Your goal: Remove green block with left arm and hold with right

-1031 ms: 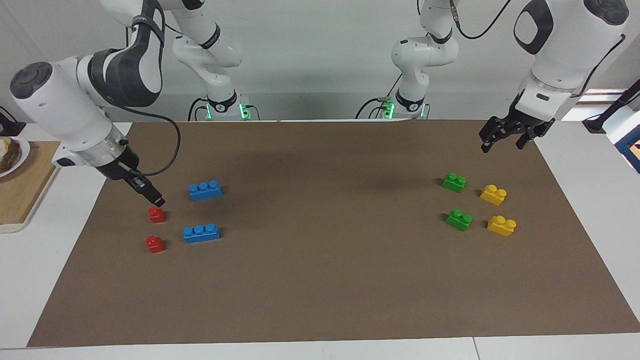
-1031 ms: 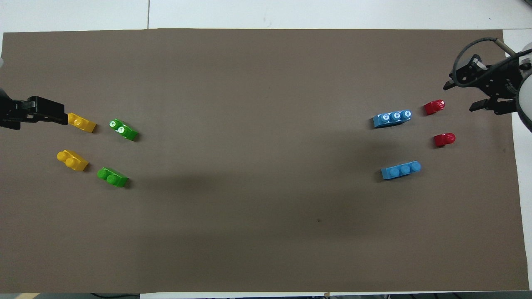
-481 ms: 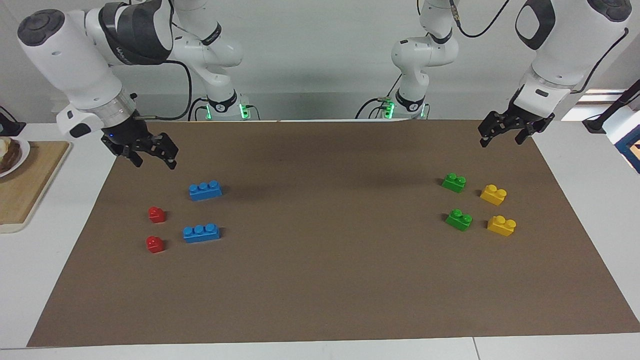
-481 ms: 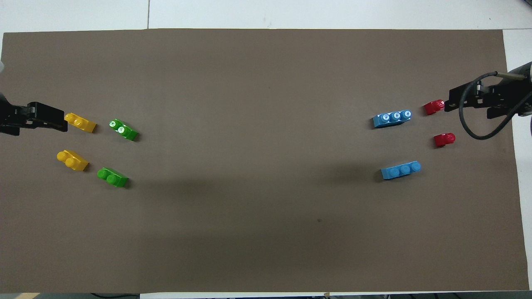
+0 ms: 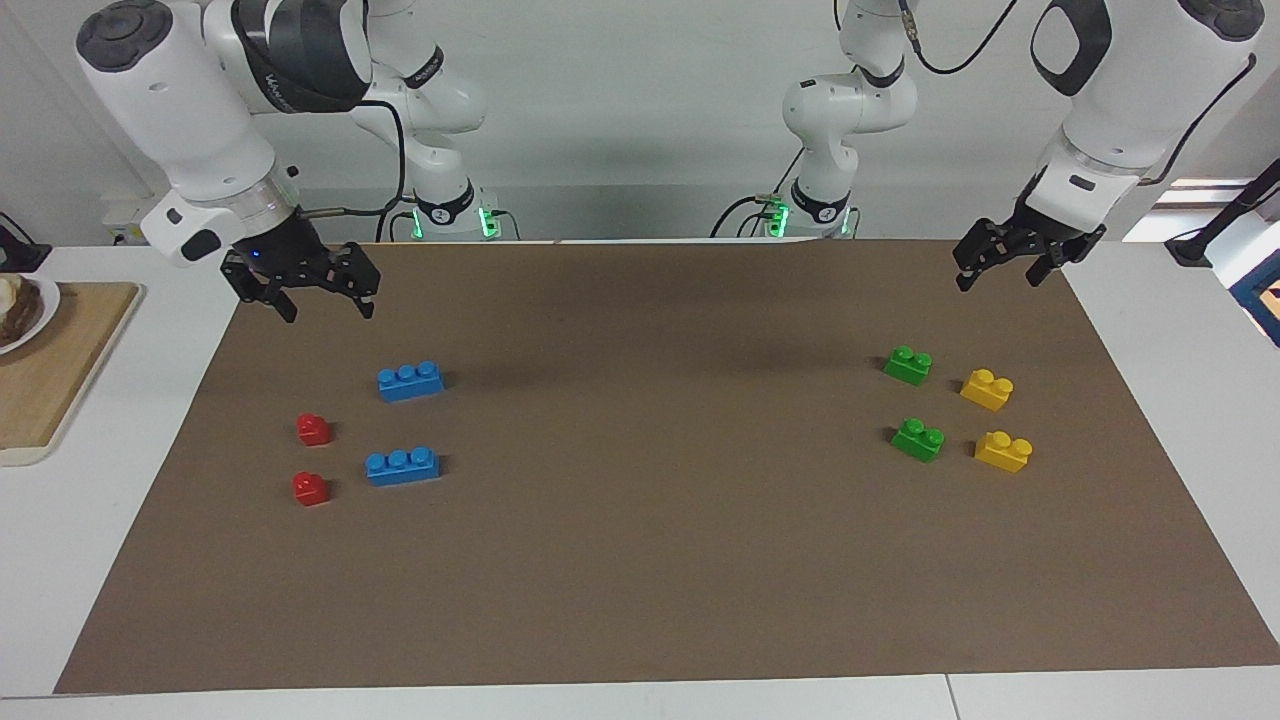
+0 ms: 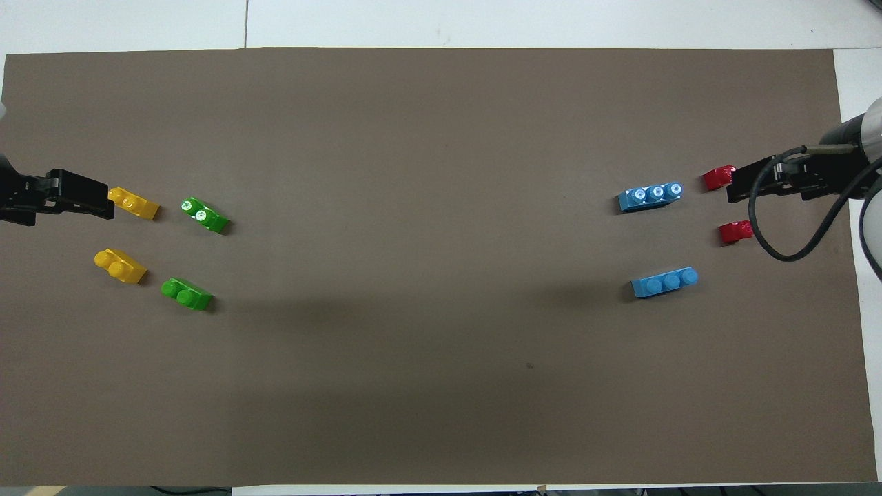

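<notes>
Two green blocks lie on the brown mat toward the left arm's end: one [image 5: 908, 365] [image 6: 187, 294] nearer the robots, the other [image 5: 918, 440] [image 6: 204, 215] farther from them. Each has two studs and stands free, touched by nothing. My left gripper [image 5: 1000, 272] [image 6: 83, 196] hangs open in the air over the mat's edge at that end, beside the yellow bricks, holding nothing. My right gripper [image 5: 325, 303] [image 6: 754, 184] hangs open and empty over the mat at the right arm's end, above the red bricks.
Two yellow bricks [image 5: 987, 389] [image 5: 1003, 451] sit beside the green ones. At the right arm's end are two blue three-stud bricks [image 5: 411, 381] [image 5: 402, 466] and two small red bricks [image 5: 314, 430] [image 5: 310, 489]. A wooden board [image 5: 45, 380] lies off the mat there.
My right gripper has risen from high above the table, turned and opened wide. My left gripper has lifted slightly. No brick has moved.
</notes>
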`<move>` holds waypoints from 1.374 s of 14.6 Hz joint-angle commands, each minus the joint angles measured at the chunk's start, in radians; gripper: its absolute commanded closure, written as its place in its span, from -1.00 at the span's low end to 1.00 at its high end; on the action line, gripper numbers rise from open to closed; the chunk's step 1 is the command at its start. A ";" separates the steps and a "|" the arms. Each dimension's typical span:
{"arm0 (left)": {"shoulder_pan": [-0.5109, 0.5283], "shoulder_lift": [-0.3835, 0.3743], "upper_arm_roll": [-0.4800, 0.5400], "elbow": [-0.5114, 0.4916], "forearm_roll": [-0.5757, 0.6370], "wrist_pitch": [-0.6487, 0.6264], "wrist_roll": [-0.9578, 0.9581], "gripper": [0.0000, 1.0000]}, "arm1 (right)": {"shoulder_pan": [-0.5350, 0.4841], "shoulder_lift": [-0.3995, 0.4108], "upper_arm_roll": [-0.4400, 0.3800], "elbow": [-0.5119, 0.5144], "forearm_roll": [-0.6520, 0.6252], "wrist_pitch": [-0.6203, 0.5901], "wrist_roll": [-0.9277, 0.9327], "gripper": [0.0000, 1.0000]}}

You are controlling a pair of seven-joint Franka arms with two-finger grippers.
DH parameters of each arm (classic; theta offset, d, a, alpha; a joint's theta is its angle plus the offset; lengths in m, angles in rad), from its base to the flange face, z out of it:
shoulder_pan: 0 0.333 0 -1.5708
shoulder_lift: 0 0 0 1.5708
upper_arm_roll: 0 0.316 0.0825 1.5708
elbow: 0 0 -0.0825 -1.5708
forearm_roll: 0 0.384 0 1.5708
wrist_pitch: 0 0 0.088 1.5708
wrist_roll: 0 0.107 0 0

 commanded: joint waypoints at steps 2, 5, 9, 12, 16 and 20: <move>0.002 -0.007 0.002 0.012 -0.017 -0.015 -0.001 -1.00 | 0.009 -0.060 0.005 -0.014 -0.024 -0.035 -0.032 -1.00; 0.002 -0.016 0.001 0.012 -0.019 -0.012 0.000 -1.00 | -0.001 -0.091 0.003 -0.069 -0.021 -0.040 -0.027 -1.00; 0.002 -0.020 -0.001 0.012 -0.019 -0.010 -0.001 -1.00 | 0.009 -0.079 0.003 -0.045 -0.022 -0.026 -0.020 -1.00; 0.001 -0.026 -0.001 0.012 -0.017 -0.009 0.000 -1.00 | 0.009 -0.074 0.003 -0.038 -0.027 -0.028 -0.018 -1.00; 0.001 -0.027 -0.001 0.012 -0.017 -0.007 -0.001 -1.00 | 0.007 -0.073 0.003 -0.038 -0.041 -0.029 -0.018 -1.00; 0.001 -0.029 -0.001 0.010 -0.017 -0.004 -0.001 -1.00 | 0.009 -0.073 0.003 -0.040 -0.065 -0.023 -0.018 -1.00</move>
